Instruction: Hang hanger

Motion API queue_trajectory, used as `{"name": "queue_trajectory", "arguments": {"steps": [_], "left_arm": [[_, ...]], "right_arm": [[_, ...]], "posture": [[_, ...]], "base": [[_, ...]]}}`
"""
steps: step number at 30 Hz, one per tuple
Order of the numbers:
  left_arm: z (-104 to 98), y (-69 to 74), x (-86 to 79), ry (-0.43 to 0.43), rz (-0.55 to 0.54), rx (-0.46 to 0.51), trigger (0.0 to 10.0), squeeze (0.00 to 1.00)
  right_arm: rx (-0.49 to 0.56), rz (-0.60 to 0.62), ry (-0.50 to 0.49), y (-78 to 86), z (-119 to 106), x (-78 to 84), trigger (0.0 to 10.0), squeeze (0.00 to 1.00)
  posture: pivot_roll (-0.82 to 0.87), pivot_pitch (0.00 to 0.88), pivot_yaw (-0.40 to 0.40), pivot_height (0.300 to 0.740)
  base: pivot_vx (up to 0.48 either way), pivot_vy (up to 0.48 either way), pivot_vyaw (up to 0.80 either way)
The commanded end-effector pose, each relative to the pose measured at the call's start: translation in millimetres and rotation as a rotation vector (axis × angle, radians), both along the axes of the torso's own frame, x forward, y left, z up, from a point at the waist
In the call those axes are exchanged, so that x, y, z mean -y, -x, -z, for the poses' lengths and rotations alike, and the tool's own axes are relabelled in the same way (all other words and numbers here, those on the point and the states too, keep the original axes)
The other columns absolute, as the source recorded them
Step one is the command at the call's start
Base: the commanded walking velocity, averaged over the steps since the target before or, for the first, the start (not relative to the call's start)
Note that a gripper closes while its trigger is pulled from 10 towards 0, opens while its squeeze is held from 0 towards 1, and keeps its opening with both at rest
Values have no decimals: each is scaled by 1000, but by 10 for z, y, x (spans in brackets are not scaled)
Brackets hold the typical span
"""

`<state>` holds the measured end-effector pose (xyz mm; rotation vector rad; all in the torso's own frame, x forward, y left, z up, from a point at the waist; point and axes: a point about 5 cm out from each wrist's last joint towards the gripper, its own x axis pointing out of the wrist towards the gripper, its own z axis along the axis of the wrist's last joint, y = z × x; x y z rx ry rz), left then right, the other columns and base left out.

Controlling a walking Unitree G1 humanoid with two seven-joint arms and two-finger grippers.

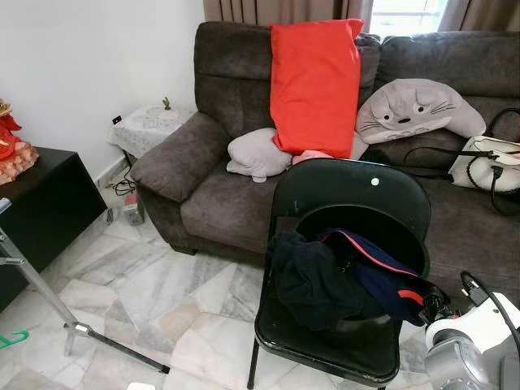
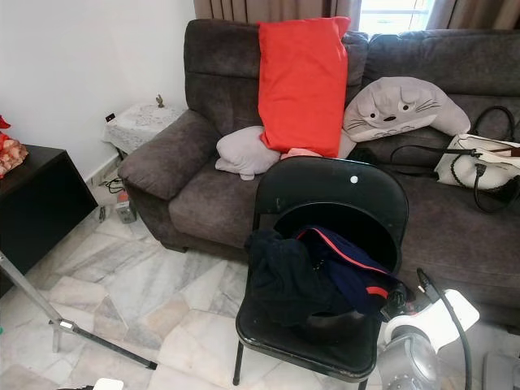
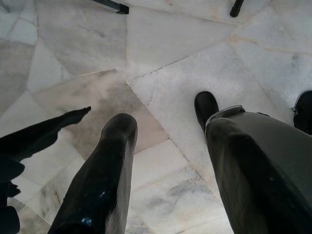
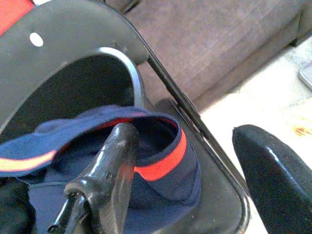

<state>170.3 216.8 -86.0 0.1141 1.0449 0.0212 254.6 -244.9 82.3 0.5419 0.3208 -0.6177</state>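
Note:
A black folding chair stands in front of the sofa with a pile of dark clothes on its seat. On top lies a navy garment with red trim. My right gripper is open at the chair's right side. One of its fingers rests in the garment's red-edged opening and the other finger hangs outside the seat's edge. The tip of a green hanger shows low at the far left, near the floor. My left gripper hangs open over the marble floor.
A grey sofa with a red cushion, a plush toy and a white bag fills the back. A metal rack leg slants across the floor at the left, beside a black cabinet.

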Motion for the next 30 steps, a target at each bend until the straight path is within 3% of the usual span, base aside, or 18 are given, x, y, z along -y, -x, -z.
{"name": "queue_trajectory", "arguments": {"steps": [1, 10, 17, 30], "left_arm": [[-9, 2, -45, -19, 20, -4, 10000, 0], [-9, 4, -48, -21, 21, -5, 10000, 0], [-8, 5, -47, -19, 25, -7, 10000, 0], [-8, 3, -46, -18, 28, -10, 10000, 0]], "right_arm": [[-33, 1, -18, 7, 52, -5, 10000, 0], [-38, 34, 0, -14, 18, 68, 10000, 0], [-8, 155, 12, 66, -15, 170, 10000, 0], [-123, 38, 5, 31, 110, 25, 10000, 0]], "posture": [[-121, 0, 92, 740], [-119, 0, 93, 740], [-117, 0, 94, 740], [-118, 0, 95, 740]], "base": [[0, 0, 0], [0, 0, 0], [0, 0, 0], [0, 0, 0]]}}
